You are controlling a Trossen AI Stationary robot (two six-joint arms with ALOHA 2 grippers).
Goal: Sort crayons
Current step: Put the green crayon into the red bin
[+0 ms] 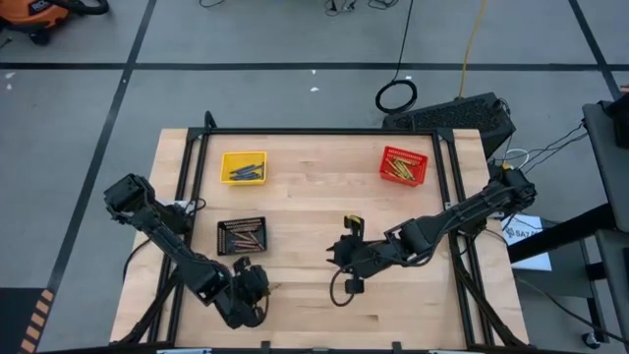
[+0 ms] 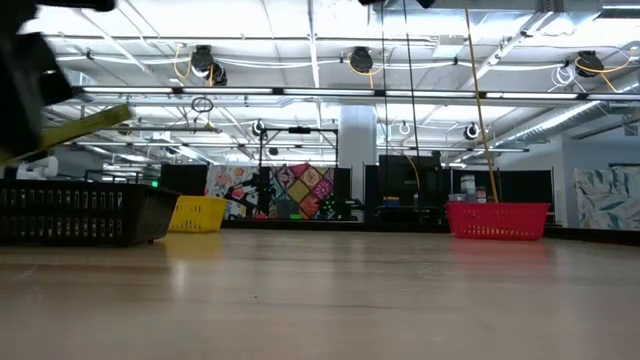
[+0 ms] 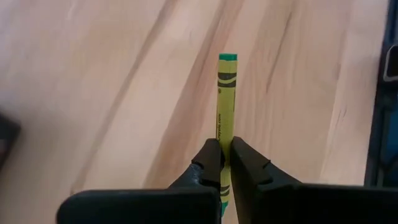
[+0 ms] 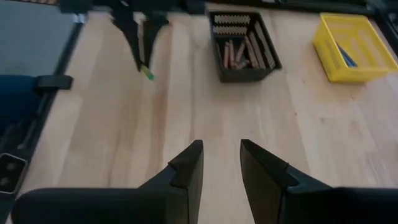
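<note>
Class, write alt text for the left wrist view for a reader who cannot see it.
The left pincer is shut on a yellow-green crayon, which points straight ahead with its green tip forward, above the pale wooden table.

Yellow-green crayon [image 3: 224, 118] with black bands, yellow basket [image 1: 243, 166], red basket [image 1: 404, 165], black basket [image 1: 242, 236], pale wood table [image 1: 314, 206]

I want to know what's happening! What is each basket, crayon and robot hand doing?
Left gripper: shut on the yellow-green crayon.
Right gripper: open, empty.
Yellow basket: holds blue crayons.
Red basket: holds yellow-green crayons.
Black basket: holds brown crayons.
</note>
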